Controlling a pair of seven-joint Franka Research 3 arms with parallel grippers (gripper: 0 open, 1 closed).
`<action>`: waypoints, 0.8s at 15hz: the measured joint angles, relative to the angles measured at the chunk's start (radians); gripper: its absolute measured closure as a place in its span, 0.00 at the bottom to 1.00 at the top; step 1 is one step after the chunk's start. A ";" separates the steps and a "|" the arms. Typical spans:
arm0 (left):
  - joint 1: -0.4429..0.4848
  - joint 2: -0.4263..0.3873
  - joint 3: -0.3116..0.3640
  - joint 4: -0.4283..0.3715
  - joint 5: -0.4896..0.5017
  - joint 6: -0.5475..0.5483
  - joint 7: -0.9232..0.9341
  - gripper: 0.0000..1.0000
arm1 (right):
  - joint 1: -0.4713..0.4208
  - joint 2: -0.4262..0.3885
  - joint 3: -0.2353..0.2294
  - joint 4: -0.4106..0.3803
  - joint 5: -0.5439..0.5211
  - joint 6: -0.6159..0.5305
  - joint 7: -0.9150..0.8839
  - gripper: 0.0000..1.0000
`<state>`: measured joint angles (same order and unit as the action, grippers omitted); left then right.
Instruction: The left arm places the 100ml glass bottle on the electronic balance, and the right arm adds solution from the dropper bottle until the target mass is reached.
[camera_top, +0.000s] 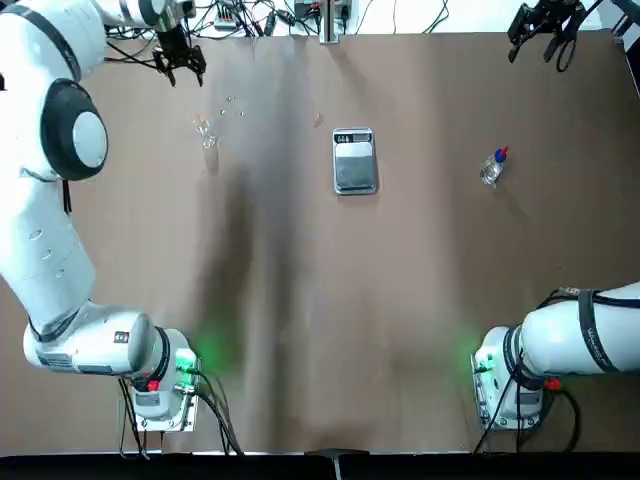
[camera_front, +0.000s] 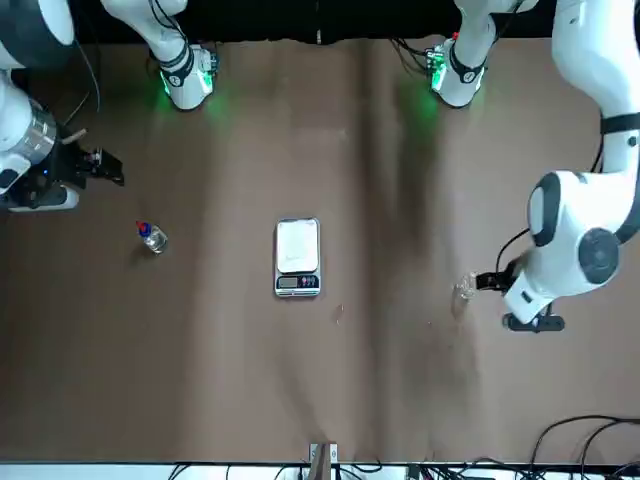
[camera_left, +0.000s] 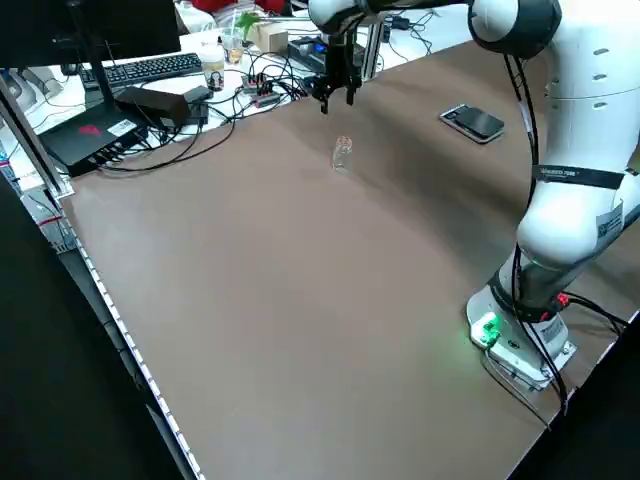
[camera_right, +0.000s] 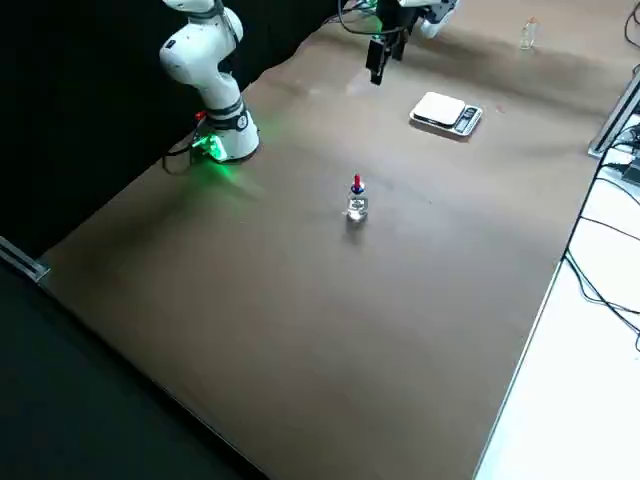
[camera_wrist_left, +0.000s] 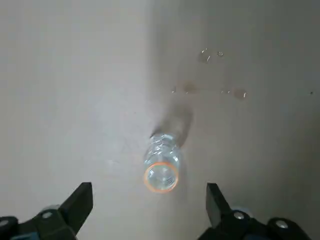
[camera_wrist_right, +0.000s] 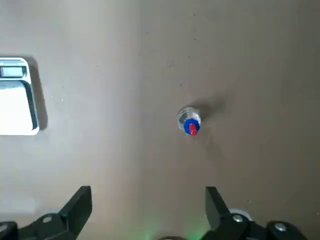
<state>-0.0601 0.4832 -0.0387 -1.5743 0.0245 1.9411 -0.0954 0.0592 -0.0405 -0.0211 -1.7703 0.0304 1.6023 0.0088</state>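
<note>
Brown table (camera_top: 400, 250), balance (camera_top: 355, 172) near mid-width, nothing on its pan. Left arm (camera_top: 60, 230) reached out on its own side, far nearer the glass bottle (camera_top: 207, 134) than the right arm (camera_top: 585, 335) was. Left gripper (camera_top: 187, 80) hung above the table, jaws parted and empty. From overhead, the bottle showed baseward of them and slightly right. Right gripper (camera_wrist_right: 148, 187) moving beyond the dropper bottle (camera_top: 492, 169), also spread, empty. Glass bottle's long axis: vertical. The left side view gave its upright stance plainly; the left wrist view showed its orange-looking rim and droplets (camera_wrist_left: 204, 56) close by. Next, probably, a small alignment, then descent; thin clear glass could slip or tip.
</note>
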 joint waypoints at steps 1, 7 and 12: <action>-0.009 0.014 0.000 -0.004 0.000 0.020 -0.020 0.00 | -0.010 0.002 -0.002 -0.010 0.000 0.015 0.000 0.00; -0.001 0.032 0.002 -0.180 0.000 0.206 -0.036 0.00 | -0.118 0.017 -0.005 -0.251 0.000 0.302 -0.148 0.01; -0.002 0.028 0.001 -0.261 0.000 0.319 -0.063 0.00 | -0.123 0.021 -0.003 -0.396 0.000 0.509 -0.161 0.07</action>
<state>-0.0625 0.5112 -0.0377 -1.8356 0.0246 2.2597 -0.1586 -0.0643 -0.0195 -0.0240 -2.1663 0.0308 2.1117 -0.1525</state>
